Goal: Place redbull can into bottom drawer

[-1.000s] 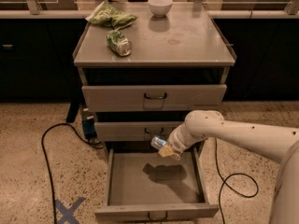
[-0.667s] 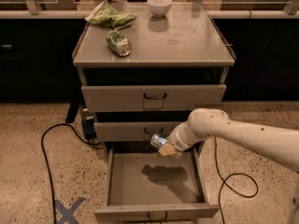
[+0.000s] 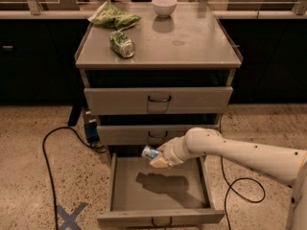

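The redbull can point(image 3: 149, 153), slim, silver and blue, lies sideways in my gripper point(image 3: 156, 158), held above the back part of the open bottom drawer point(image 3: 158, 214). The gripper is shut on the can; its pale fingers point(image 3: 159, 163) wrap it from below. My white arm point(image 3: 240, 153) reaches in from the right. The drawer is pulled out and its flat grey floor point(image 3: 144, 195) shows only the arm's shadow.
A green can point(image 3: 122, 44) lies on its side on the cabinet top point(image 3: 192, 47), with a green chip bag point(image 3: 113, 17) and a white bowl point(image 3: 164, 5) behind. Two upper drawers point(image 3: 158, 99) are shut. Black cables point(image 3: 48, 147) run on the floor; a blue X mark point(image 3: 71, 216) lies front left.
The arm and the can have shifted slightly left and a little lower over the open drawer. The can stays in the grip.
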Controlling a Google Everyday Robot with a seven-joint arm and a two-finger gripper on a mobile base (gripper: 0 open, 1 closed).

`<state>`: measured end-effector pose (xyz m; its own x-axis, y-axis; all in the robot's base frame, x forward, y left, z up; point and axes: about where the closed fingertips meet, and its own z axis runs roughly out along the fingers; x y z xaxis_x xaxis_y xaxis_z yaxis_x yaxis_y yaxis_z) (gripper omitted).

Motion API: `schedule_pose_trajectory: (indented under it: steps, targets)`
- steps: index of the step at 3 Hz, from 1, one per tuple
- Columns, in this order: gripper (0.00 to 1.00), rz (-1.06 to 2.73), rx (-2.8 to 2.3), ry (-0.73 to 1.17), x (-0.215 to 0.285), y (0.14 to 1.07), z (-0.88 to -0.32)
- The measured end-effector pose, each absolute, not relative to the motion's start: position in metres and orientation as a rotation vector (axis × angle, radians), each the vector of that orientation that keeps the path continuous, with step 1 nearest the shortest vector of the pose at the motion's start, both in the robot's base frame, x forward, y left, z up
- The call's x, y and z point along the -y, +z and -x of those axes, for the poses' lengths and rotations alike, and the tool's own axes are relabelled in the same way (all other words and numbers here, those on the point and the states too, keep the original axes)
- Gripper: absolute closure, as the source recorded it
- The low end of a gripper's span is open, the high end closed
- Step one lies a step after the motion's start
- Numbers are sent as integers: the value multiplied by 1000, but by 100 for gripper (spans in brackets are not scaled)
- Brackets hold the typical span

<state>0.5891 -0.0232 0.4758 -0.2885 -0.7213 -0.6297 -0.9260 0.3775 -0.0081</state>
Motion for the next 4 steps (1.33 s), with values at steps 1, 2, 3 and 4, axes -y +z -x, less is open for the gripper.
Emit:
schedule_pose_trajectory:
  steps: [1, 2, 3, 4]
  targets:
    - [100, 1424, -2085, 543, -1, 428, -591]
    - [100, 1450, -2144, 565, -14, 375, -592]
    - [100, 1433, -2252, 579, -12, 323, -596]
    - [100, 1433, -2255, 575, -11, 315, -591]
